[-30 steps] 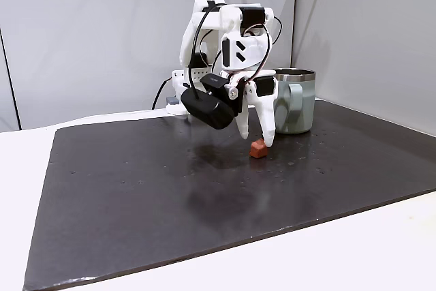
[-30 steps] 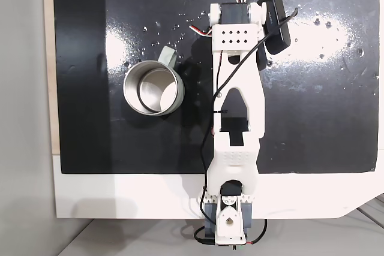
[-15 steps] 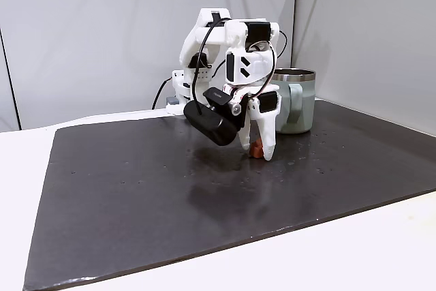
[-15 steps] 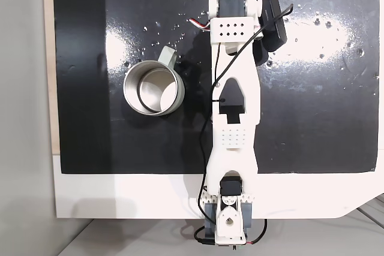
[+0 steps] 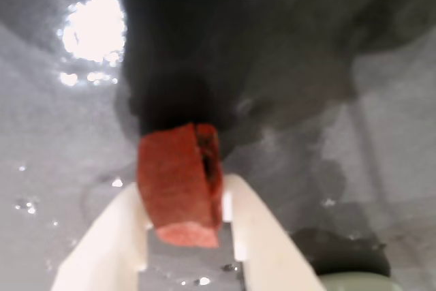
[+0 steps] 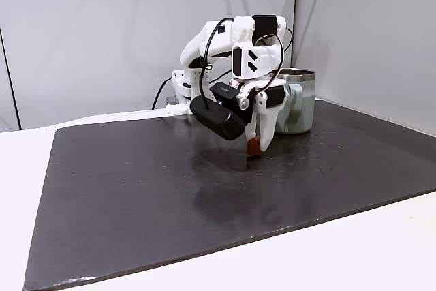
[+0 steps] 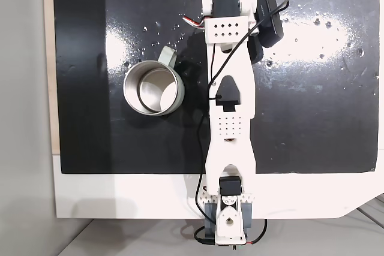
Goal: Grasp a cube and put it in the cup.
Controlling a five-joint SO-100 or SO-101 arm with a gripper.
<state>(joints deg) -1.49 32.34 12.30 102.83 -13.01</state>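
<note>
In the wrist view the hand (image 5: 185, 216) pinches the cube (image 5: 180, 183) between its white fingers (image 5: 109, 236), low over the dark worktop (image 6: 136, 189). In a fixed view the cube (image 6: 253, 146) sits near the worktop's middle, well clear of every edge. The cup (image 7: 153, 91) stands upright just beside the arm, with open dark surface all around.
</note>
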